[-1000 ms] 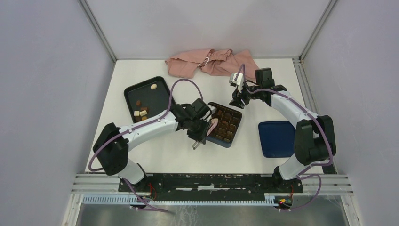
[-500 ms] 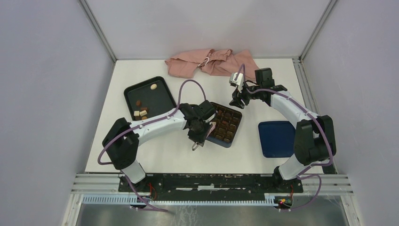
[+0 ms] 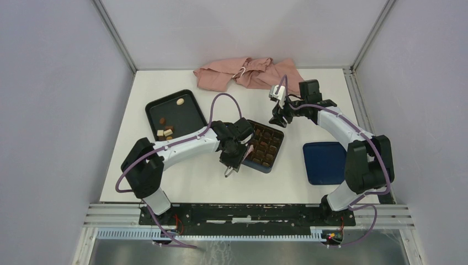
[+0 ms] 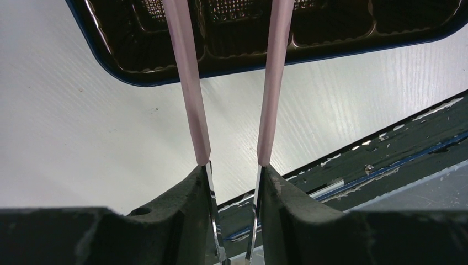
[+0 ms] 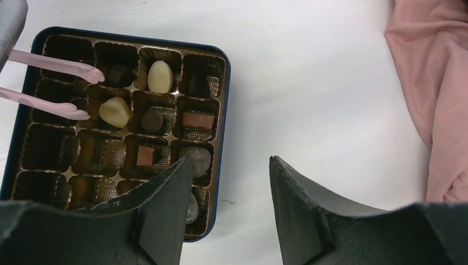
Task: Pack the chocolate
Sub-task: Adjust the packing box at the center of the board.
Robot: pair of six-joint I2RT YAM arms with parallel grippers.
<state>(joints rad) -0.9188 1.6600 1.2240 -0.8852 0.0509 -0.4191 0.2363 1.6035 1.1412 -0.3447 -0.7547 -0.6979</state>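
Over the dark blue box (image 5: 223,110), the left tool (image 4: 232,174) clamps pink tweezers (image 4: 190,83) whose tips stand apart (nothing between them). Several of its cells hold chocolate (image 5: 160,76), more lies on the black tray (image 3: 185,113), and the right tool (image 5: 229,165) hangs open above the tabletop (image 3: 221,182).

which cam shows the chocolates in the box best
Right wrist: it looks down into the box, each chocolate plain in its cell. Top view shows them as specks; left wrist shows only near cells behind the tongs, no chocolate clear.
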